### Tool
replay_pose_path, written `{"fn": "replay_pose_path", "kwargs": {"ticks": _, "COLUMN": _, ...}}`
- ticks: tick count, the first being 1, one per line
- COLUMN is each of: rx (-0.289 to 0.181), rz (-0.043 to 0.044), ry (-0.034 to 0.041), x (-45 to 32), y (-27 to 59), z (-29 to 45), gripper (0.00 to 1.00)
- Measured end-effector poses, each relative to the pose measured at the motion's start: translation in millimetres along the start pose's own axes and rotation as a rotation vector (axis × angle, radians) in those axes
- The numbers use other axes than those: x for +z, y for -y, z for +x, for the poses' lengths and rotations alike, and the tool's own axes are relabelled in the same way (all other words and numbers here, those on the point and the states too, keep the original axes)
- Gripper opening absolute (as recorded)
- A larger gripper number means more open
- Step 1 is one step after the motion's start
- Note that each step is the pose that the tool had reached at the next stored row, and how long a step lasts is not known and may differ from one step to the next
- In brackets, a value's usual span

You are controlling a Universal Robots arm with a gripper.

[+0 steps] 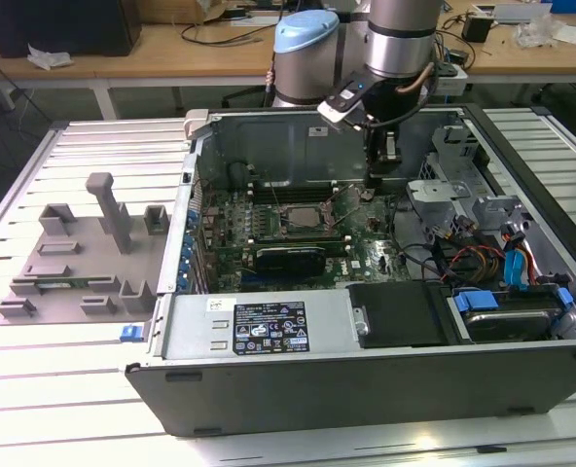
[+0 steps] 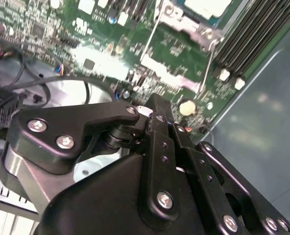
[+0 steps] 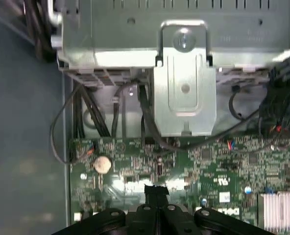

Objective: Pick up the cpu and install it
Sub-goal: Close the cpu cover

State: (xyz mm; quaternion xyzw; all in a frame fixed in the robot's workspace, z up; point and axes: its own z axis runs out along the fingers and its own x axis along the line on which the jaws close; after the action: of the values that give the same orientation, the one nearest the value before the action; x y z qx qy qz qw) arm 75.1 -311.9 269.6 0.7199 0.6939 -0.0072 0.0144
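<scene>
Nearest in the exterior view, the case [image 1: 366, 389] turned its long grey wall to the slatted tabletop [image 1: 54, 428], with the power supply [image 1: 259, 326] just inside it. A grey fixture [image 1: 74, 253] lay close beside the case on the exterior view's left, with bare slats around it. Deeper in, the board [image 1: 269, 243] lay flat. The cpu [image 1: 303, 216] appeared seated in the socket at the board's middle.

The fingers [image 1: 383, 161] hung farther back, toward the exterior view's right of the cpu and apart from it. They stood between the case's rear wall and a metal cage [image 1: 434, 190], so room there was tight.

The first wrist view showed the fingers [image 3: 157, 193] pressed together with nothing between them. They sat low over the board, with a coin cell [image 3: 102, 165] near and the cage [image 3: 184, 83] and black cables beyond. The second wrist view showed the fingers [image 2: 159, 122] from the other side, with the socket lever [image 2: 209, 63] past them. The cpu [image 2: 206, 6] showed a pale top farther off.
</scene>
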Motion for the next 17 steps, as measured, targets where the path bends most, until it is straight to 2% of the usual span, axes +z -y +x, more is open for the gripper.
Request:
{"fn": "replay_pose_path", "kwargs": {"ticks": 6, "rx": 0.000, "rz": 0.0000, "ry": 0.0000, "x": 1.8, "y": -2.1, "z": 0.1, "gripper": 0.11}}
{"fn": "replay_pose_path", "kwargs": {"ticks": 17, "rx": 0.000, "rz": 0.0003, "ry": 0.0001, "x": 21.2, "y": -2.0, "z": 0.7, "gripper": 0.11}}
